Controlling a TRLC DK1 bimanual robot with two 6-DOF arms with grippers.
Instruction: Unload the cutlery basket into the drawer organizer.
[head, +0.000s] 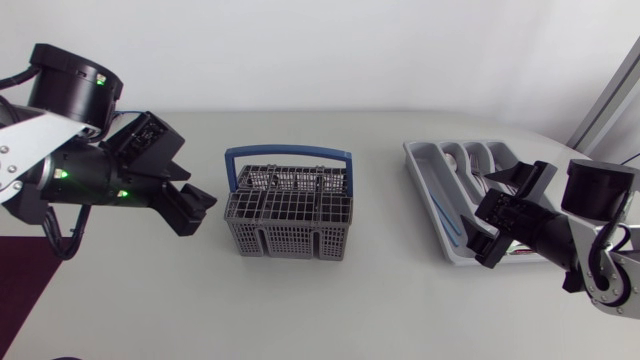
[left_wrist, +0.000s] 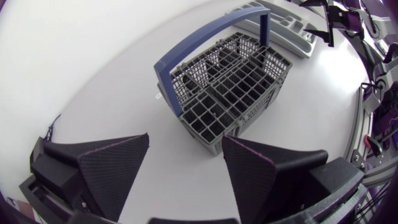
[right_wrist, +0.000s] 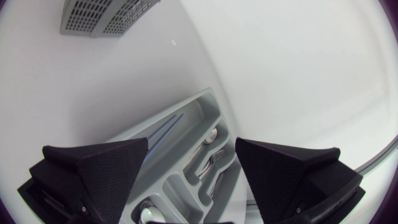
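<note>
The grey mesh cutlery basket (head: 290, 215) stands upright at the middle of the frame in the head view, its blue handle (head: 288, 155) arched over the far side. In the left wrist view the basket (left_wrist: 227, 93) sits on the table just ahead of the left claw, one corner turned toward it; its cells look dark and I cannot tell what they hold.

The grey drawer organizer (head: 418, 165) lies at the right of the frame, well apart from the basket, angled so its long compartments run toward the lower right. The right wrist view shows forks and spoons (right_wrist: 208, 158) in the narrower compartments and thin blue sticks (right_wrist: 165, 130) in the long one beside the outer wall (right_wrist: 168, 115).

The left claw (head: 198, 205) hangs at the left of the frame, near the basket's left side but not touching it. Its fingers (left_wrist: 115, 165) are spread wide with only bare table between them.

The right claw (head: 483, 230) hangs over the near end of the organizer at the right of the frame. Its fingers (right_wrist: 99, 165) are also spread wide and grip nothing, with the organizer's compartments showing between them.

Both stand on a pale table (head: 330, 310).
</note>
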